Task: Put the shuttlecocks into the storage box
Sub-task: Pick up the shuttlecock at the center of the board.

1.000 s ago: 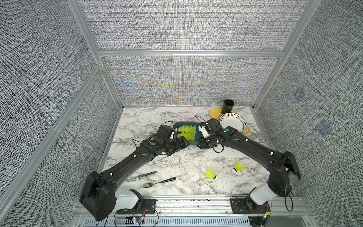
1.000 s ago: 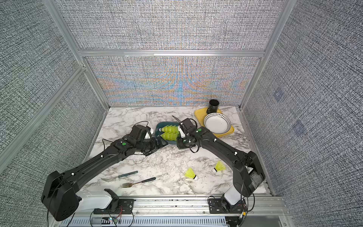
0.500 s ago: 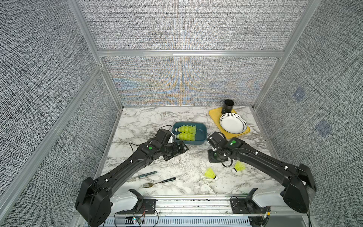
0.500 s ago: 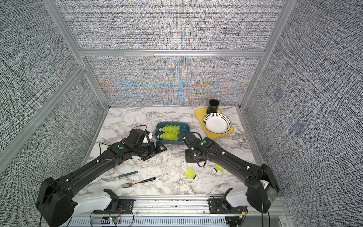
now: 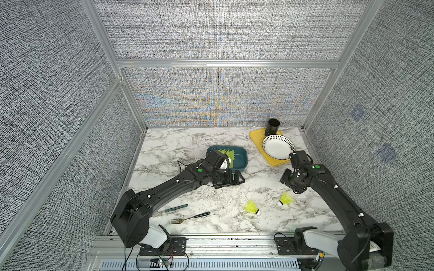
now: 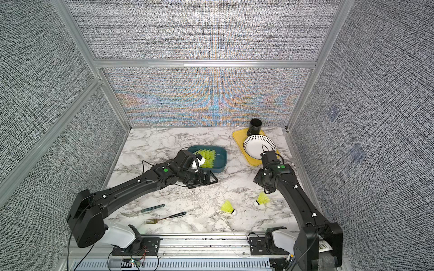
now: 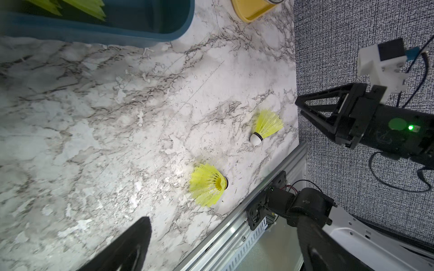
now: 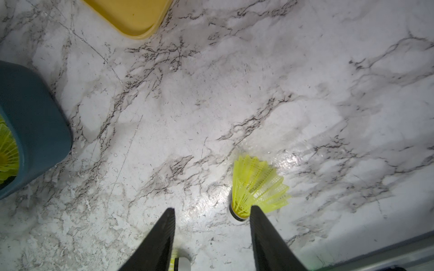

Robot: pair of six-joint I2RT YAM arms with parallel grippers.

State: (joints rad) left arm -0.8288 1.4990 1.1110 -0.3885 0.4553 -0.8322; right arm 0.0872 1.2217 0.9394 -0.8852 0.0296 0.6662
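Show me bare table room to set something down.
Bare: marble behind and left of the storage box; also the middle, between left tool and two loose shuttlecocks. Crowded: yellow tray, bowl, cup back right; fork front left.

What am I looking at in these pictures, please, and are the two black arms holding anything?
These are two robot arms mounted at the front of a marble table, each ending in a two-fingered gripper. Two pictures look down from one overhead camera pair. The other two come from cameras on the arms' wrists. On the table are a teal storage box holding yellow-green shuttlecocks, two loose shuttlecocks, a yellow tray with a bowl on it, a black cup at its far corner, and a fork. The left gripper and right gripper are both open and hold nothing.
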